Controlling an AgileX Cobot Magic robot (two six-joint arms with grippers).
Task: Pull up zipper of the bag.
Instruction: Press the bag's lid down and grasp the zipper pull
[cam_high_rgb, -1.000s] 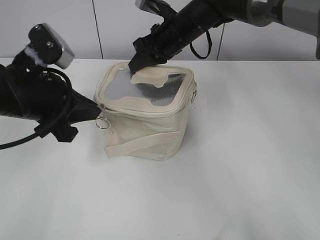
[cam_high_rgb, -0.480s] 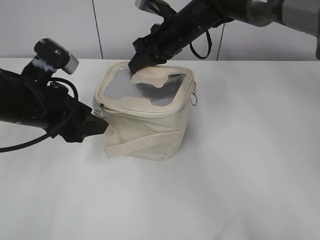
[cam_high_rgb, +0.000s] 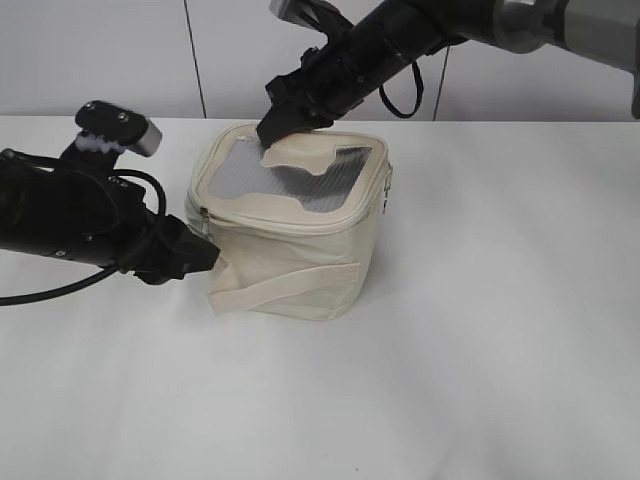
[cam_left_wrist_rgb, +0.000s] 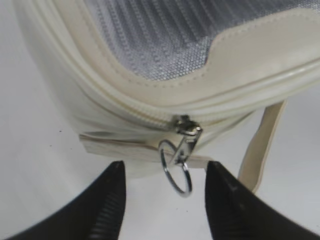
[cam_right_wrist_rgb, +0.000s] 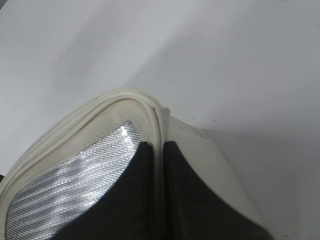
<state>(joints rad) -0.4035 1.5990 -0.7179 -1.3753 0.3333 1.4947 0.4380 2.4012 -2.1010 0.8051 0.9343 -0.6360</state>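
The cream bag (cam_high_rgb: 300, 250) stands mid-table, its mesh lid (cam_high_rgb: 300, 175) up. The zipper (cam_left_wrist_rgb: 130, 112) runs around the lid's edge. A silver slider (cam_left_wrist_rgb: 187, 126) sits at the front left corner, and its ring pull (cam_left_wrist_rgb: 175, 172) hangs between the tips of my open left gripper (cam_left_wrist_rgb: 164, 167) without being gripped. In the exterior view the left gripper (cam_high_rgb: 205, 255) is at that corner and hides the ring. My right gripper (cam_high_rgb: 272, 130) is shut on the lid's rim at the bag's back corner, also seen in the right wrist view (cam_right_wrist_rgb: 159, 150). A second slider (cam_high_rgb: 388, 183) is on the bag's right side.
The cream strap band (cam_high_rgb: 290, 285) crosses the bag's front; a loose strap end (cam_left_wrist_rgb: 260, 145) hangs beside the slider. The white table (cam_high_rgb: 480, 350) spreads around the bag. A pale wall (cam_high_rgb: 120, 50) stands behind it.
My left arm has dropped lower and moved right to the bag's front left corner, so the ring pull now lies between its jaws. The right gripper and the bag have stayed put.
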